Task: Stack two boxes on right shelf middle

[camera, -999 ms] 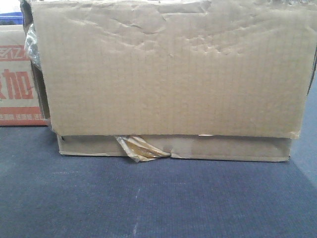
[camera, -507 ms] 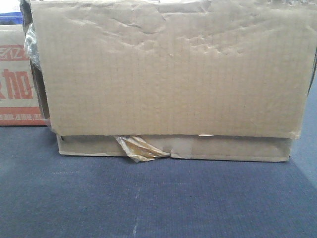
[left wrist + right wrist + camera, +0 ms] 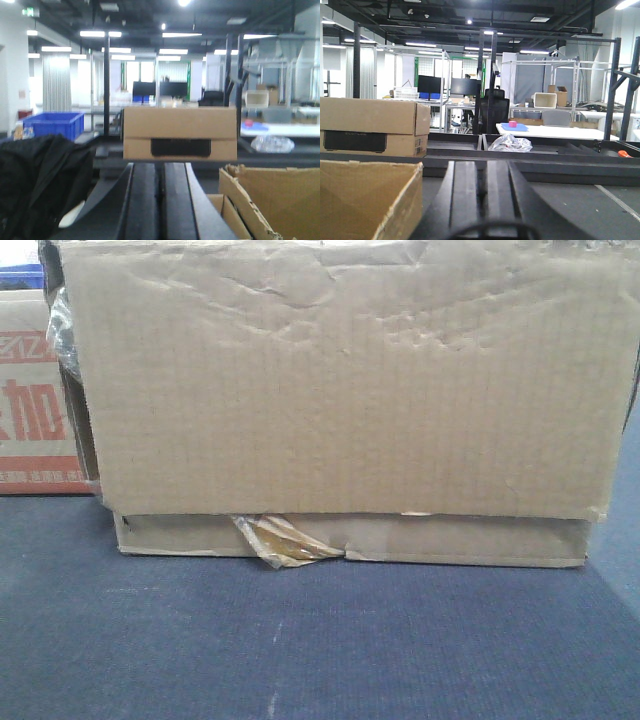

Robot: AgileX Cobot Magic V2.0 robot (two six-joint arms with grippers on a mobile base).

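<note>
Two pairs of jaws, and neither has anything in it: the left gripper (image 3: 161,167) shows its fingers drawn together to a thin slit, and the right gripper (image 3: 482,167) looks the same.

Just right of the left jaws and below them is the torn rim of an open box (image 3: 272,200). The same rim shows low to the left of the right jaws, so this box sits between the arms, beside each gripper with no finger on it. Straight ahead of the left jaws (ahead and to the left of the right ones) a closed box (image 3: 180,132) with a dark slot stands well apart.

Left of the left jaws lies a black cloth (image 3: 35,185), with a blue bin (image 3: 52,125) farther out. The front view is filled by a creased box (image 3: 340,390) with peeling tape (image 3: 285,540) on a dark mat (image 3: 320,640). It is probably the open one, though I cannot be sure. Metal shelving can be made out in the background of both wrist views.

By my reading the task has hardly begun. No box is gripped, lifted or stacked, so both carries and the stacking are left.
</note>
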